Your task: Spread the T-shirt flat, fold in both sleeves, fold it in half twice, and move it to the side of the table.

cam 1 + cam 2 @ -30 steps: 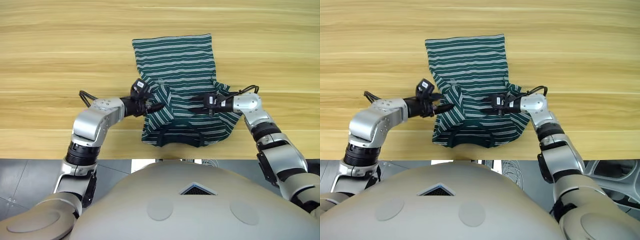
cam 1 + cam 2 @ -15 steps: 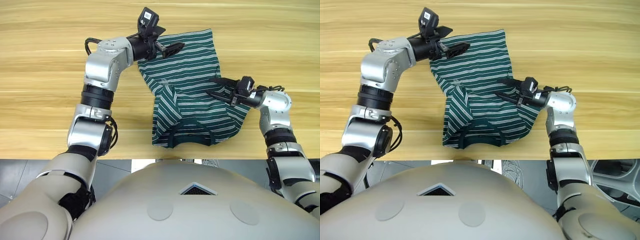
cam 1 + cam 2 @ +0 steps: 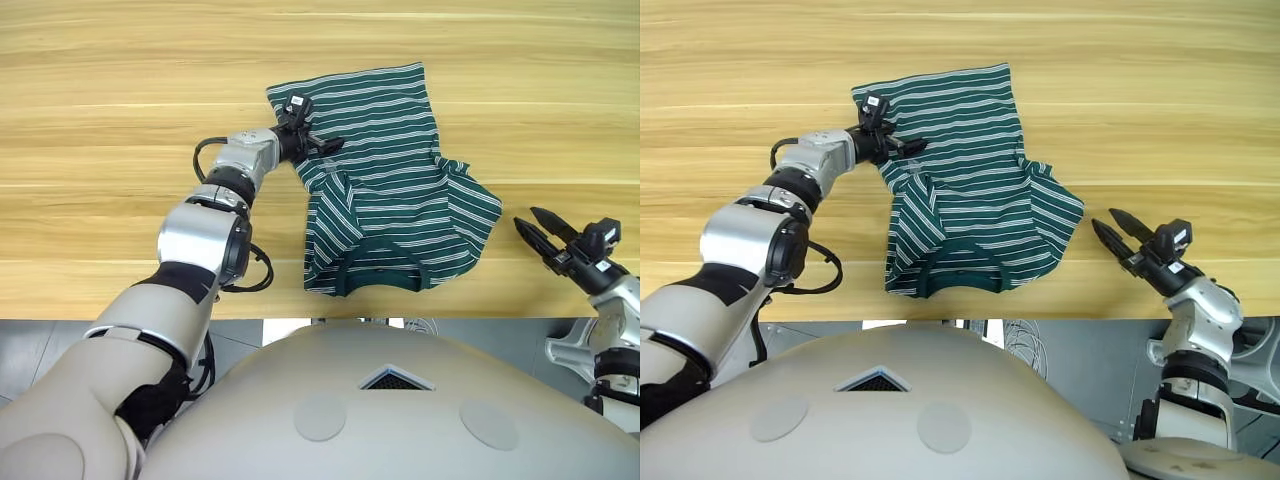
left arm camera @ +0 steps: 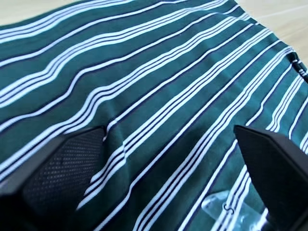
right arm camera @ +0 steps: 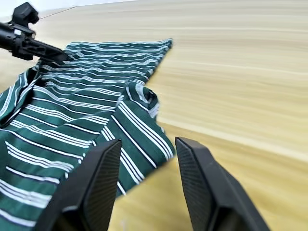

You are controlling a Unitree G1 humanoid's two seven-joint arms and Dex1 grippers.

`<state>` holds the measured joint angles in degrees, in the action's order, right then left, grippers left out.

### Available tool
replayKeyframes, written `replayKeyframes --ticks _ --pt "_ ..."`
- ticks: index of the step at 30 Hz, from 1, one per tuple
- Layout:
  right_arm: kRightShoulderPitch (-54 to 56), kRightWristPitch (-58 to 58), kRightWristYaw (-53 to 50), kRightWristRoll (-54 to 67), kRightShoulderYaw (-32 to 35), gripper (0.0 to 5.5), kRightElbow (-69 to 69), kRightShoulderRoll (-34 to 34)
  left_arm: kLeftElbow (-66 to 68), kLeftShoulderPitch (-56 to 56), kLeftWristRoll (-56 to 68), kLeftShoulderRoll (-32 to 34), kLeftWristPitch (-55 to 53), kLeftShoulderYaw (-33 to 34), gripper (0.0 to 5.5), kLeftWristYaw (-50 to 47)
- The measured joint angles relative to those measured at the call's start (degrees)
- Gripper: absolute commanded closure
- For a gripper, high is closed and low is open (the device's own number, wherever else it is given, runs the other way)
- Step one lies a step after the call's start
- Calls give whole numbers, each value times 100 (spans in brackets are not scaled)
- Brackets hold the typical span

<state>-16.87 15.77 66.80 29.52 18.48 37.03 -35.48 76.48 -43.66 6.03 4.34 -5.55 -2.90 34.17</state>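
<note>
The green T-shirt [image 3: 390, 170] with white stripes lies crumpled on the wooden table [image 3: 120, 120], collar [image 3: 380, 276] toward the front edge and hem at the far side. Its left side is bunched and folded over, while the right sleeve [image 3: 470, 195] lies out to the side. My left gripper [image 3: 330, 150] rests low on the shirt's upper left part, open, its fingers [image 4: 53, 178] spread wide over the striped cloth [image 4: 159, 86]. My right gripper [image 3: 527, 217] hovers open to the right of the shirt near the table's front edge, holding nothing; from its wrist the shirt [image 5: 72, 110] lies just ahead.
Bare wooden tabletop [image 3: 1160, 100] surrounds the shirt on the left, right and far sides. The table's front edge [image 3: 100, 316] runs just below the collar, with grey floor beyond it.
My left gripper came down from above the hem's far left corner onto the shirt's left side. My right gripper pulled back off the shirt to the right, leaving the right sleeve lying outward.
</note>
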Motion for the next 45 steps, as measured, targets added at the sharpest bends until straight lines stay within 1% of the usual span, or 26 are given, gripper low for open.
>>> replayKeyframes --ticks 3,5,10,13,17,24,26,29,32,36,38,43,45 --pt "104 -563 -142 -205 -101 342 216 -19 29 -10 -2 -68 8 268 66 -196" --pt "287 -846 -289 -350 -282 342 230 12 42 -14 -3 -84 7 384 66 -221" --pt "444 -1700 -409 -470 -635 342 -445 359 45 -14 -55 -109 8 587 66 -172" --pt "541 -2223 -635 -473 -736 342 -769 456 45 -15 -121 -127 7 678 66 -142" --pt "634 -2569 -832 -499 -757 342 -868 464 45 -16 -213 -148 7 766 66 -118" --pt "801 -2565 -883 -513 -637 342 -632 424 45 -16 -238 -182 9 840 66 -92" --pt "802 -2537 -846 -530 -600 371 -588 345 45 -15 -253 -183 9 861 64 -92" --pt "790 -2400 -789 -710 -624 432 -589 286 44 -16 -330 -187 14 871 64 -89" --pt "751 -2231 -711 -762 -639 432 -586 283 44 -17 -389 -188 20 878 64 -84" --pt "753 -1937 -449 -838 -566 432 -217 145 44 -18 -418 -188 25 900 64 -73" --pt "782 -1902 -355 -833 -496 404 -33 79 44 -18 -439 -188 29 912 64 -69" --pt "1118 -1886 -350 -870 -374 313 505 35 44 -17 -454 -188 46 925 64 -56" --pt "1257 -1882 -359 -905 -360 313 661 11 44 -17 -459 -188 48 925 64 -54"
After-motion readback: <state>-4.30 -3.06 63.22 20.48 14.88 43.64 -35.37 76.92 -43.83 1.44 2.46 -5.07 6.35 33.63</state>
